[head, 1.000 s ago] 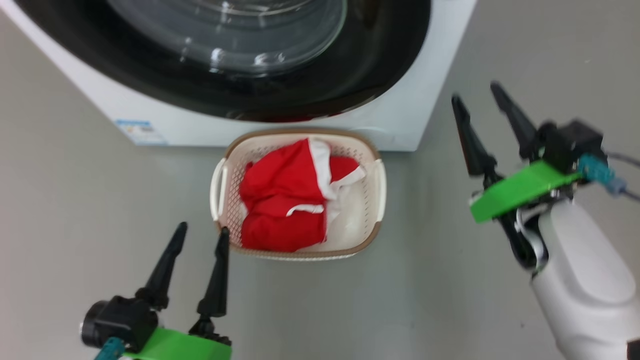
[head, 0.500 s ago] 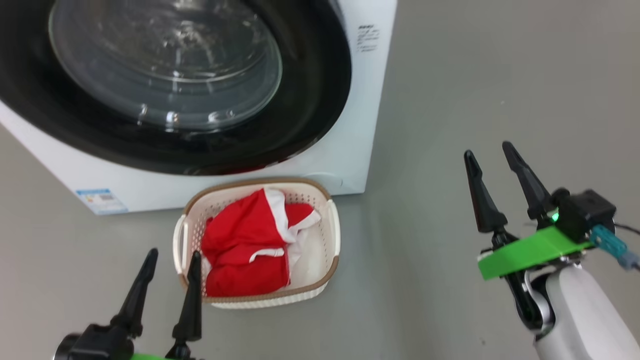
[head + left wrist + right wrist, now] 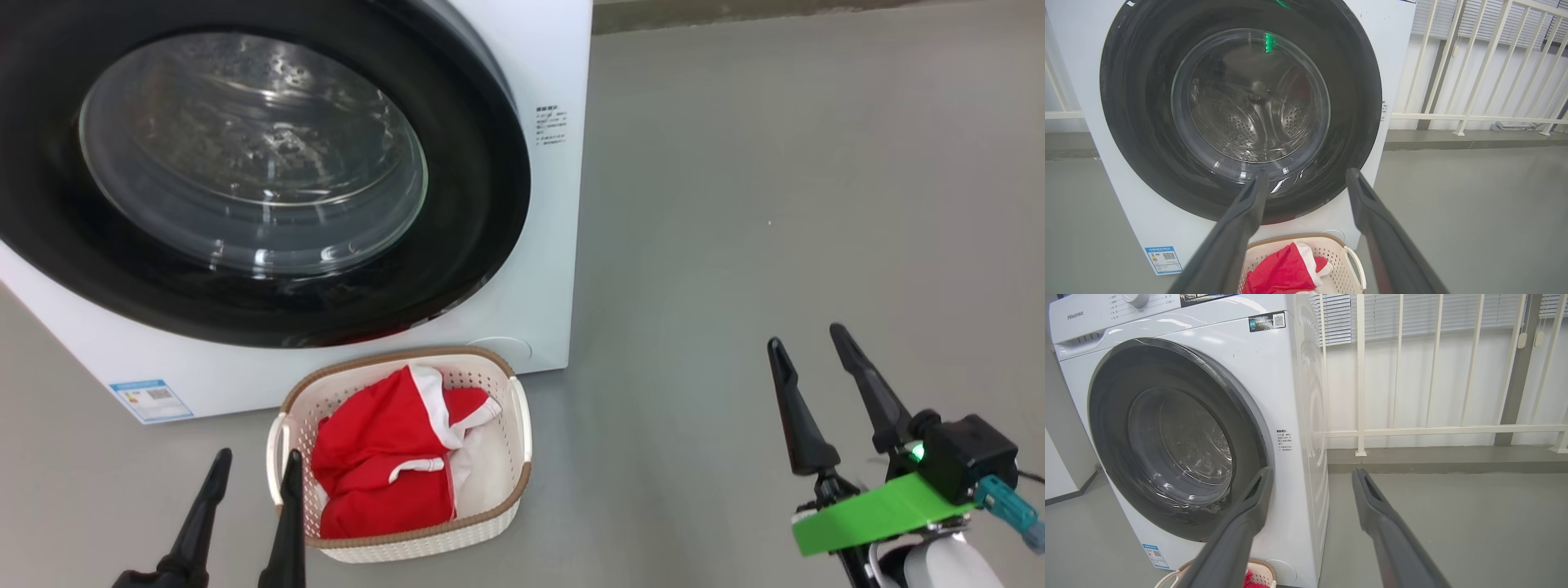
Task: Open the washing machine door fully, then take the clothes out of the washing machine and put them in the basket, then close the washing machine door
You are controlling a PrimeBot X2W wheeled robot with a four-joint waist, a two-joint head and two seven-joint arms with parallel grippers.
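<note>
Camera lifted; basket (image 3: pixel 424 545) seemingly lengthwise along washer (image 3: pixel 543 245).

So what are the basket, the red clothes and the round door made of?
The basket looks like matte cream plastic, punched with regular holes, brown woven-look rim. The clothes look like soft matte fabric, crumpled in folds. The washing machine door seems glossy black plastic around a clear bowl, probably glass, given its sharp highlights.
</note>
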